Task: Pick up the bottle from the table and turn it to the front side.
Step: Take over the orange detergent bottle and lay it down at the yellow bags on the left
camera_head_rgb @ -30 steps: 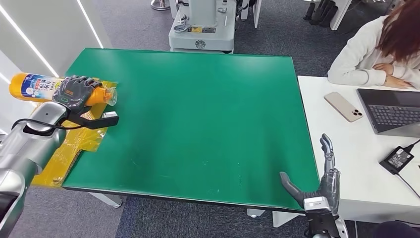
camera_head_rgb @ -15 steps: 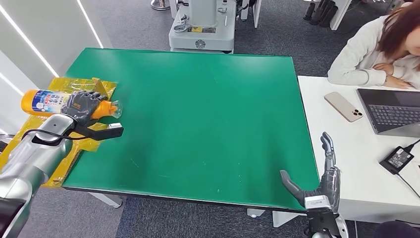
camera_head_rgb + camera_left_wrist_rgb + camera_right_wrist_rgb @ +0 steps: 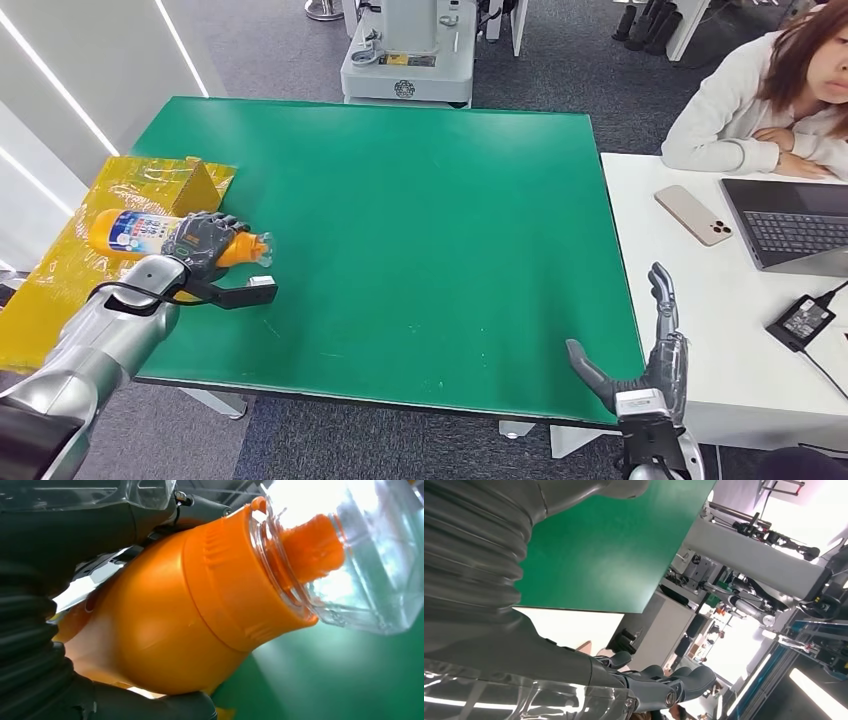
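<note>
Orange bottle (image 3: 140, 232) gripped sideways in left hand (image 3: 202, 243) at green table (image 3: 420, 230) edge; right hand (image 3: 650, 370) empty, fingers spread

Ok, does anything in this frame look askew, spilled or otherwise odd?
Nothing spilled. The orange bottle lies sideways in the left hand, clear cap on. The yellow box hangs off the green table edge.

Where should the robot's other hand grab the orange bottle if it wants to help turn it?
Probably the labelled body end. The bottle lies sideways, the left hand grips its neck end by the clear cap, so the right hand would come from above.
</note>
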Available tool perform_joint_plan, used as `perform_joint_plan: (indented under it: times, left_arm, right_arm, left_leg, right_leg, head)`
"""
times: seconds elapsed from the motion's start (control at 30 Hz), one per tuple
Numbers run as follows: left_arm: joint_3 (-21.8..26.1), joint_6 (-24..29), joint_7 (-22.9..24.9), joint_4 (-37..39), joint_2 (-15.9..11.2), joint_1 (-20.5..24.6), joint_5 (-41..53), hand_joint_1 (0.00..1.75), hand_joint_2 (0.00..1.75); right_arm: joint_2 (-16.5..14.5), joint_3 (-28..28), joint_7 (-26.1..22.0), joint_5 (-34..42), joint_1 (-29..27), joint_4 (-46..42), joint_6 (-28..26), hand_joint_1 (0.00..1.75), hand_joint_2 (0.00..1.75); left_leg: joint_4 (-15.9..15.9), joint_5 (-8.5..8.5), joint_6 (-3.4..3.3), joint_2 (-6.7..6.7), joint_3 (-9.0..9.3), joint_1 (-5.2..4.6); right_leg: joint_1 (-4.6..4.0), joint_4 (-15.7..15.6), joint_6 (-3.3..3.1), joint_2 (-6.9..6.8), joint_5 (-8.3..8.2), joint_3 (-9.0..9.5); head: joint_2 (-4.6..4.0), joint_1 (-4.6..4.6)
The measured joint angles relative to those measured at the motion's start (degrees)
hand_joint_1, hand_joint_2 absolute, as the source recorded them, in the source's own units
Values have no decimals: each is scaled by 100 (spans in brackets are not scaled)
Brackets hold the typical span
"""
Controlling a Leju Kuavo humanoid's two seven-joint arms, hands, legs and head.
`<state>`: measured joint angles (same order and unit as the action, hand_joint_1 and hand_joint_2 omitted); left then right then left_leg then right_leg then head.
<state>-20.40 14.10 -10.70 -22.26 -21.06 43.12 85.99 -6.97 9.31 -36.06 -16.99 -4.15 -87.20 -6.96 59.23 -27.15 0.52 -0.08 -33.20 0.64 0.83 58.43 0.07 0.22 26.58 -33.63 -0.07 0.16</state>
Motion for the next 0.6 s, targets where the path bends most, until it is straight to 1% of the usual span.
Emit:
perform_joint_plan:
  times: [0.27,0.6]
  left_arm:
    - [-1,-122,-10,70,226,-81,-44,175,175]
    - [2,-398,74,174,339,-112,-164,175,175]
  right_arm:
    - [0,-1,7,7,31,16,2,0,175]
    - [2,-72,6,24,10,19,7,0,175]
  left_leg:
    - [0,0,0,0,-1,0]
    - [0,0,0,0,-1,0]
  right_leg:
    - [0,0,0,0,0,-1]
    - [0,0,0,0,0,-1]
  head:
    - [0,-1]
    - [0,0]
